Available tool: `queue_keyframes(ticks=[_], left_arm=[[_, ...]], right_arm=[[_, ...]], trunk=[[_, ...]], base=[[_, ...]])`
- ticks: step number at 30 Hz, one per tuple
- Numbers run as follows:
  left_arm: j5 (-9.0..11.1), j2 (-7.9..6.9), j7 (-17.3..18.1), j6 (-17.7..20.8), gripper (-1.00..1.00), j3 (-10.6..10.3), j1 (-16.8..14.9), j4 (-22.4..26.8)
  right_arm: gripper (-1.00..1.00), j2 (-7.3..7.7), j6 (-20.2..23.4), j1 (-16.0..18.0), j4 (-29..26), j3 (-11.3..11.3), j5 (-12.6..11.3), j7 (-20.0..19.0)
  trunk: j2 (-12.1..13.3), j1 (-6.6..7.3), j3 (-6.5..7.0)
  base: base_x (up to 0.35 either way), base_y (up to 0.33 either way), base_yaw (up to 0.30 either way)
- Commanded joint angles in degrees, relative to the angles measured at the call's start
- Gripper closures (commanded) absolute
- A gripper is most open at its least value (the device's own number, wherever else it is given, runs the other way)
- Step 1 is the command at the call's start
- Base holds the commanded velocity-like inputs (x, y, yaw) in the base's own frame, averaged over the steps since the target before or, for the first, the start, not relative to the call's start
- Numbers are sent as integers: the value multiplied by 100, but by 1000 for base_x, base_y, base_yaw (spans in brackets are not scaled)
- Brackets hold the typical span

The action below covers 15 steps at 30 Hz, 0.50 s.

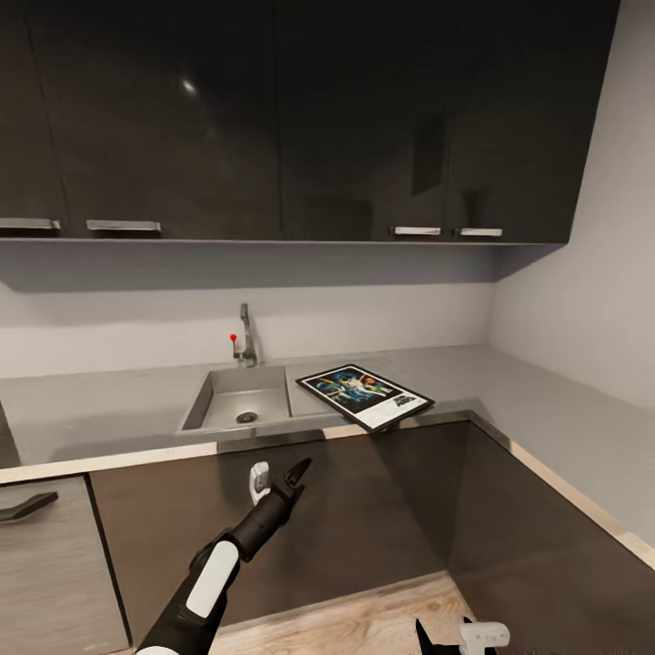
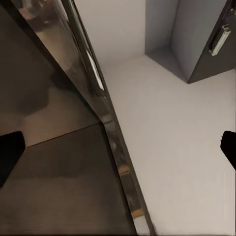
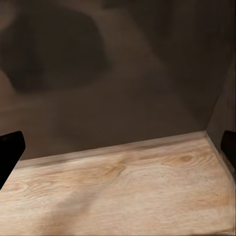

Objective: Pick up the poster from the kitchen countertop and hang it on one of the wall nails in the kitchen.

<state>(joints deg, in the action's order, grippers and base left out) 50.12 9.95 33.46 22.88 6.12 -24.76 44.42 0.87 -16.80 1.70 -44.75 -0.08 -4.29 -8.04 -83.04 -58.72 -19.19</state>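
right gripper [image 1: 452, 636]: way down at 5 o'clock over the wood floor [image 3: 123, 191], jaws spread, empty
left gripper [image 1: 277, 478]: 6 o'clock, below the desk [image 1: 109, 414] edge, jaws spread, empty
poster [image 1: 365, 394]: flat on desk, just past center, right beside sink [image 1: 238, 400]

one black-framed Star Wars poster [image 1: 365, 395] | one inset steel sink [image 1: 238, 405] | one steel tap [image 1: 246, 335] | four silver cabinet handles [image 1: 123, 226] | two grippers: left gripper [image 1: 278, 474], right gripper [image 1: 459, 636]
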Motion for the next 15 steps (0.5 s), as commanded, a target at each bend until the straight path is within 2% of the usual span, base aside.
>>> queue_keyframes(ticks=[1, 8, 15], left_arm=[[33, 5, 20, 50, -100, 21, -3, 1], [33, 5, 36, 50, -100, 25, -3, -3], [33, 5, 38, 55, -100, 30, -3, -4]], right_arm=[[-100, 1, -16, 5, 8, -1, -46, -39], [-100, 1, -16, 5, 10, 5, -42, -39], [-100, -3, -16, 5, 10, 8, -37, -31]], trunk=[[-4, 0, -4], [-4, 0, 16], [-4, 0, 21]], base=[[24, 0, -283], [10, 0, -274], [7, 0, -71]])
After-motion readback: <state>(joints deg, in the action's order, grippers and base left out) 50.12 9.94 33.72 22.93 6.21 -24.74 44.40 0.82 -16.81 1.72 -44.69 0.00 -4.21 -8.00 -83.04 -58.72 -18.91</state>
